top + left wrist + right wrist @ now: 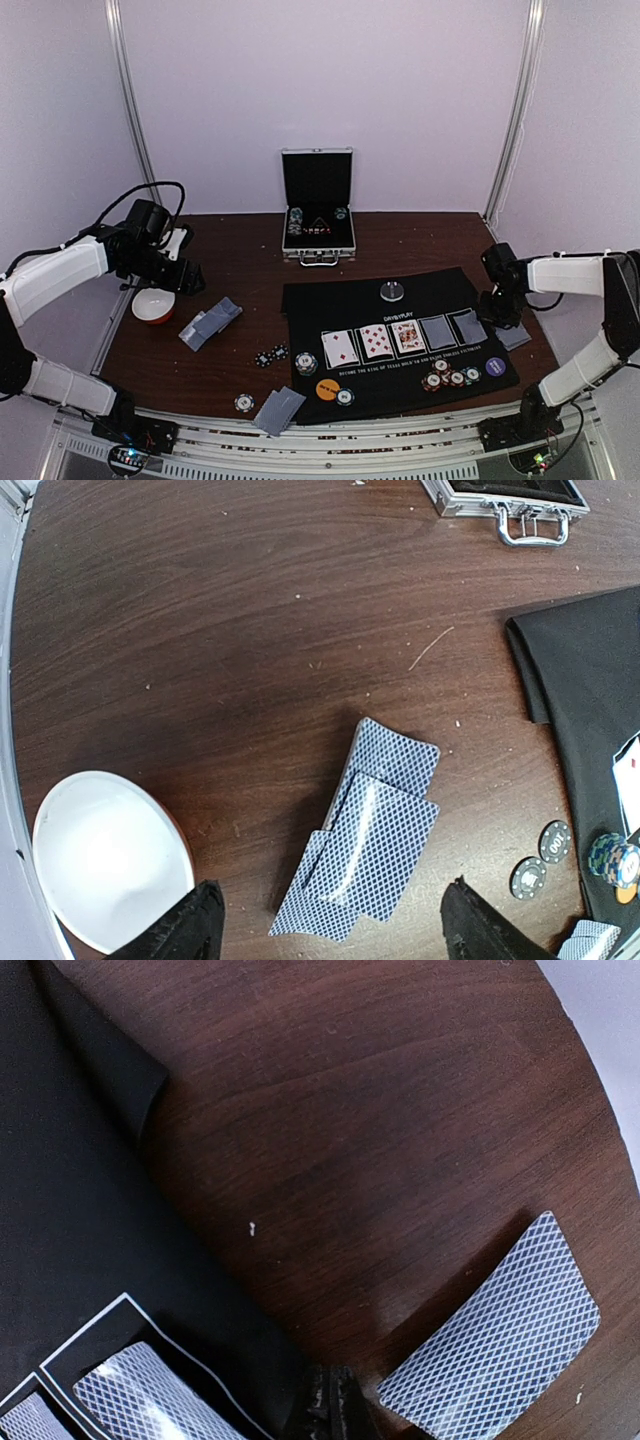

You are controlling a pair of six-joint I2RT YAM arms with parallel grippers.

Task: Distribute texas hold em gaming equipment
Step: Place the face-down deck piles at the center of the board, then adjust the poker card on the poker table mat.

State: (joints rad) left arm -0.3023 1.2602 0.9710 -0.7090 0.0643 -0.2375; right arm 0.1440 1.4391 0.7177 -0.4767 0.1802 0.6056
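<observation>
Closest to the front edge of the table lie 2 face-down cards and 1 striped chip, all on bare wood left of the black mat.

On the mat's near strip sit the orange button with a chip just beside it, a chip cluster toward the right, and the purple button. Behind these, the card row holds 5 cards: 3 face up, 2 face down.

At the mat's left edge stands a chip stack, with 2 dark chips near it on the wood. Farther left lies the fanned card pile, face down. The left gripper hangs above this pile, jaws wide apart, holding nothing. The red-and-white bowl sits near the pile's left side.

At the mat's right edge, the right gripper has its fingers pressed fully together with nothing visible between them. The side card lies face down on the wood just beside it.

A silver-grey disc rests at the mat's far edge. The open silver case stands farthest back.
</observation>
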